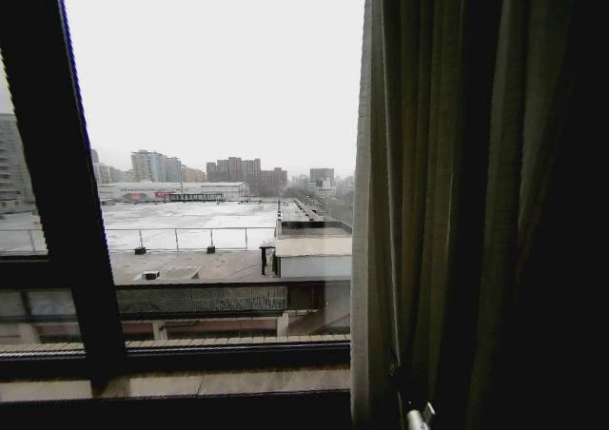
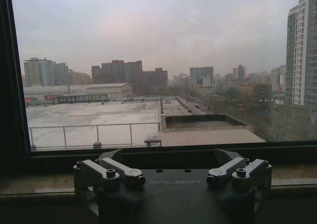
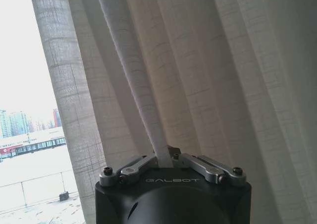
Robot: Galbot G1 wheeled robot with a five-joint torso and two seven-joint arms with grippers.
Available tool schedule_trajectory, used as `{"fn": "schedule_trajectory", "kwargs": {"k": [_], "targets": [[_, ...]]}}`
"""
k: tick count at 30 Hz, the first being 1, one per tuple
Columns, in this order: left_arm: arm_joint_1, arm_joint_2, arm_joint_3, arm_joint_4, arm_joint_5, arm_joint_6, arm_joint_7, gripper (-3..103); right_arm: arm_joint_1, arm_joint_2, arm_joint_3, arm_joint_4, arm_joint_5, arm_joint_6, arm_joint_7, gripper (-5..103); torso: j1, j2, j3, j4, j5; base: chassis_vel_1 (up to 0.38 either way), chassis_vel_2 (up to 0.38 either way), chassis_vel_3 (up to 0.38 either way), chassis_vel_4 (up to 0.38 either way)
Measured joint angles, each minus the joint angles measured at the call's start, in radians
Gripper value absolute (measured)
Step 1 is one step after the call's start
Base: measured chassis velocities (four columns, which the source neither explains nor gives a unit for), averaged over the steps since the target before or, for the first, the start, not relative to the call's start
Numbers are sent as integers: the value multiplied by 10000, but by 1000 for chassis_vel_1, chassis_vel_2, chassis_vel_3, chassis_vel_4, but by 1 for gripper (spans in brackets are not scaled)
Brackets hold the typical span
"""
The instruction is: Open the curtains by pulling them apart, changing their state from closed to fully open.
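Right gripper (image 3: 163, 159) is clenched on 1 pleat of the curtains (image 3: 208, 70); left gripper (image 2: 172, 177) is released, facing bare window (image 2: 163, 60). Pull-aside step looks nearly complete; next move likely needs letting go without dragging fabric.

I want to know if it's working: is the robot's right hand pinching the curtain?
Yes, the right gripper is shut on a fold of the curtain.

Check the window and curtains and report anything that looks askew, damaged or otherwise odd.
Nothing looks damaged. One oddity: a single pleat of the curtain runs slanted across the upright folds, because the right claw is shut on it and draws it taut. The left claw sits open by the window sill, holding nothing.
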Motion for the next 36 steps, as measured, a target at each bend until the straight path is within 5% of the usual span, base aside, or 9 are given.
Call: {"fn": "schedule_trajectory", "kwargs": {"k": [36], "targets": [[-75, 38, -104, -35, -65, 69, -6, 100, 368, 0, -8, -180, 28, -100, -6, 0, 0, 2, -1, 1, 0, -46, -41, 47, 45]]}}
